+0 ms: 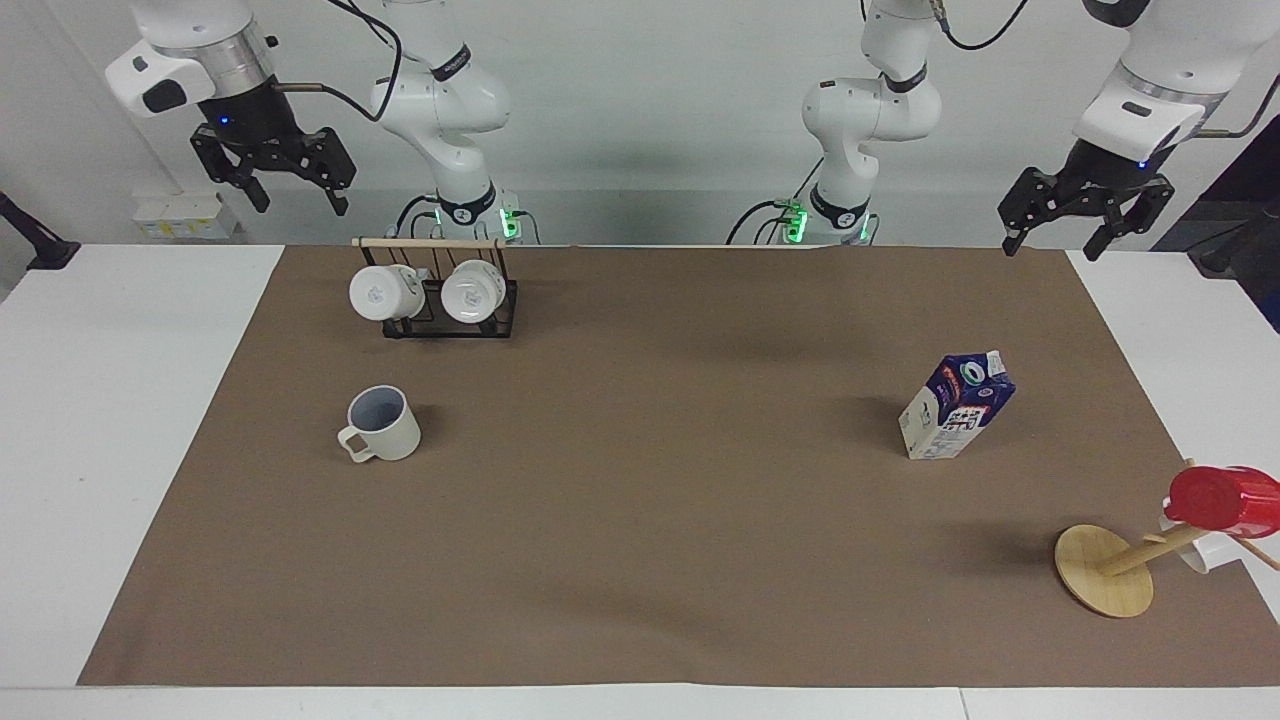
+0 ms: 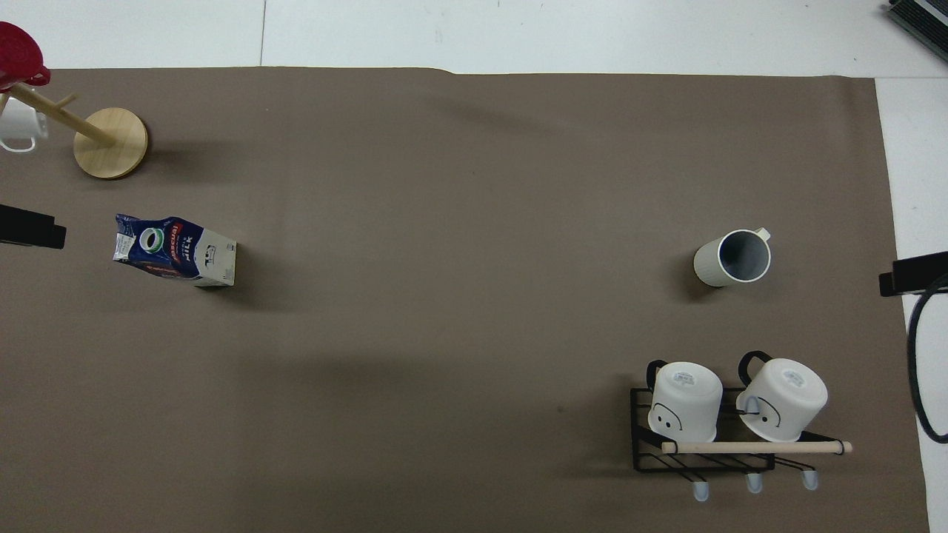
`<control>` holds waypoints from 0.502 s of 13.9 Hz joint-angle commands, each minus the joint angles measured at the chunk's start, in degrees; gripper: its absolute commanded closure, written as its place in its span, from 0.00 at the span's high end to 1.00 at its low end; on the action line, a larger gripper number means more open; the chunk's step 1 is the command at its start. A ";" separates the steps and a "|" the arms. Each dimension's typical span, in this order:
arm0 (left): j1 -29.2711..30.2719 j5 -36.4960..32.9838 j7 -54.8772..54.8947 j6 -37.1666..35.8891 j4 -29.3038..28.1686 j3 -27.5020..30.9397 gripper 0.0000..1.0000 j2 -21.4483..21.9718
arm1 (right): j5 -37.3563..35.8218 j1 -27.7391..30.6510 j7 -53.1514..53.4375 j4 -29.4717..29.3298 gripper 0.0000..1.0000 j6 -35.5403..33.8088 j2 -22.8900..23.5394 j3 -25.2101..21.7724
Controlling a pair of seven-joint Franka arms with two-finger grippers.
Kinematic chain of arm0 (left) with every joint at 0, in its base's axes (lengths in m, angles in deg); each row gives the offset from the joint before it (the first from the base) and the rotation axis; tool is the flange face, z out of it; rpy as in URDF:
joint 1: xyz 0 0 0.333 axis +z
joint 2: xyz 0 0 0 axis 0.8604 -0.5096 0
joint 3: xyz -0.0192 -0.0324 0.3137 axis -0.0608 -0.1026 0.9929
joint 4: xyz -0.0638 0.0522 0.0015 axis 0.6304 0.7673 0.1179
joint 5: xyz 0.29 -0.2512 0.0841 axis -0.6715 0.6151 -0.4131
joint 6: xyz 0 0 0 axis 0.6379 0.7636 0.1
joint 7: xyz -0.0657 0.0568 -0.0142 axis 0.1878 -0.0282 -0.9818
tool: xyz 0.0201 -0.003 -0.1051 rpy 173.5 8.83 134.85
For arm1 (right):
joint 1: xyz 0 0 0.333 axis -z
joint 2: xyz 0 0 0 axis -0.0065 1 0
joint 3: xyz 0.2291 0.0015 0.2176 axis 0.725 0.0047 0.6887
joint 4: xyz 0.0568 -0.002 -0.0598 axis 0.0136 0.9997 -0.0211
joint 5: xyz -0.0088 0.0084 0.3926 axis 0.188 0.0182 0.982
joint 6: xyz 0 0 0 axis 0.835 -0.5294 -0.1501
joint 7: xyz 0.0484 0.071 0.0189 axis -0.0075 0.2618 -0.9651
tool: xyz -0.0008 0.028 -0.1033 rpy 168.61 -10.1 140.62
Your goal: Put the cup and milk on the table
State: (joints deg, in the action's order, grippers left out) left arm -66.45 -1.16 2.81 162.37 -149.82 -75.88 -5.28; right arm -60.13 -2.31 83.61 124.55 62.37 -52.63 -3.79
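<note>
**Cup and carton stand on the brown sheet, both arms raised**

Facing view: the cream-coloured cup with a squarish loop handle (image 1: 383,424) stands upright on the wide white worktop with its brown sheet (image 1: 640,480), mouth up, its handle pointing away from the robots and toward the right arm's end. The small blue-and-white gable-top milk carton (image 1: 956,405) stands on its base toward the left arm's end, long axis vertical, its round cap on the slope turned away from the robots. The right gripper (image 1: 286,182) hangs high over the edge nearest the robots, fingers spread wide and holding nothing. The left gripper (image 1: 1080,217) hangs likewise over its own corner, fingers wide and empty. A pale wall rises past the arm bases.

Overhead view: the cup (image 2: 732,257) shows a grey-blue, empty inside. Nearer to the robots, a black wire rack with a wooden bar (image 2: 722,444) holds two white mugs with printed bottoms (image 2: 685,400), tipped mouth-down. The carton (image 2: 175,249) stands well apart from the cup. Farther from the robots than the carton, a round-based wooden mug tree (image 2: 110,142) carries a red cup (image 2: 19,57) and a small white mug (image 2: 18,126).
</note>
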 commanded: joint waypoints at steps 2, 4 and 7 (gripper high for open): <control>0.58 0.90 1.06 -0.20 0.28 -0.23 1.00 0.02 | -0.39 0.13 1.17 1.88 1.00 1.49 -1.31 0.19; 0.49 0.90 1.06 -0.20 0.28 -0.23 1.00 0.10 | -0.39 0.13 1.17 1.97 1.00 1.49 -1.31 0.19; 0.41 0.90 1.06 -0.12 0.28 -0.23 1.00 0.02 | -0.39 0.13 1.25 2.41 1.00 1.49 -1.66 0.19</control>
State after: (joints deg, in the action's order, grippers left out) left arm -66.45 -1.15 2.87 162.37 -149.82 -75.96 -5.28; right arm -60.13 -2.31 83.61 124.71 62.37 -52.66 -3.79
